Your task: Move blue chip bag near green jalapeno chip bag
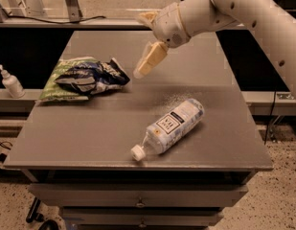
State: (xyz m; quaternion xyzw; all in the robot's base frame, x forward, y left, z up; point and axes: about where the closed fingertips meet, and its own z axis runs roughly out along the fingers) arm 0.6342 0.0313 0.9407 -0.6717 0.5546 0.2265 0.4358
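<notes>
My pincer (pixel 142 46) hangs wide and empty just right of the blue chip bag (pixel 92 75), which lies across the green jalapeno chip bag (pixel 52 86); I judge placement complete.

Gripper (pixel 143 42) hovering jaws apart, just right of blue chip bag (pixel 92 75); bottle (pixel 174 126) lying centre-near, blocking; table (pixel 80 138) left-near and far side offering room.

Dark navy with white lettering, the blue chip bag (pixel 92 75) overlaps the pale green jalapeno chip bag (pixel 52 89). The gripper (pixel 142 45), upper centre of the frame, is tan; the table (pixel 90 138) grey
</notes>
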